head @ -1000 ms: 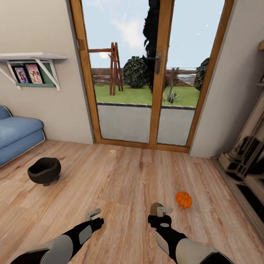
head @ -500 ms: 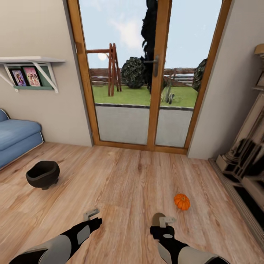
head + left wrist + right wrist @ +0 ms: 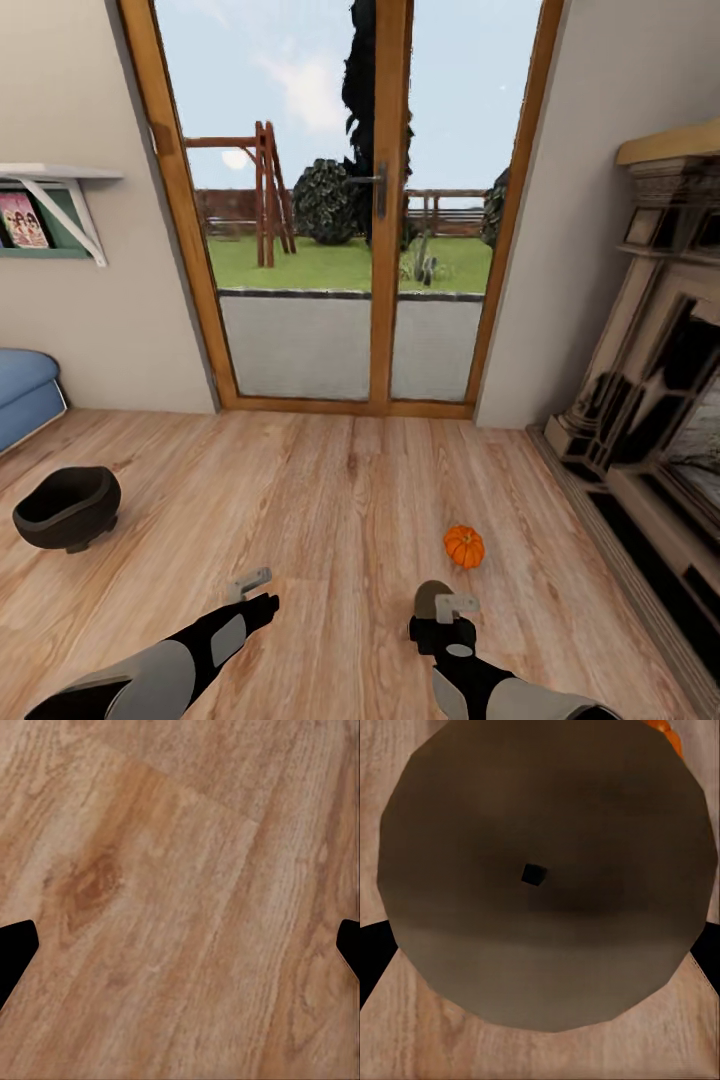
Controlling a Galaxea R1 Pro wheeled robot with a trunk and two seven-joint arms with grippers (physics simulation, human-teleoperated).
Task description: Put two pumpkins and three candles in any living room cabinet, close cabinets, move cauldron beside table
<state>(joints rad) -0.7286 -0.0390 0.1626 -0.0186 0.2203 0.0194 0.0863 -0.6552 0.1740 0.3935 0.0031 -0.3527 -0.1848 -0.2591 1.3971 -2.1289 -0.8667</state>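
Note:
A grey-brown candle [image 3: 540, 870] with a dark wick dot on its top sits between the fingers of my right gripper [image 3: 441, 599], which is shut on it low over the wood floor. One orange pumpkin [image 3: 464, 546] lies on the floor just ahead and right of that gripper; a sliver of the pumpkin [image 3: 669, 733] peeks past the candle in the right wrist view. The black cauldron [image 3: 65, 508] stands on the floor far to the left. My left gripper [image 3: 250, 581] hangs open over bare planks, its black fingertips [image 3: 13, 949] wide apart.
Wood-framed glass doors [image 3: 380, 250] fill the far wall. The ornate fireplace [image 3: 650, 400] and its hearth step run along the right. A blue sofa [image 3: 25, 395] end and a wall shelf [image 3: 50, 200] are at the left. Open floor lies between cauldron and pumpkin.
The whole view has swung to the right, so cauldron, sofa and pumpkin slid left in the picture and more fireplace shows. Both arms hold the same pose.

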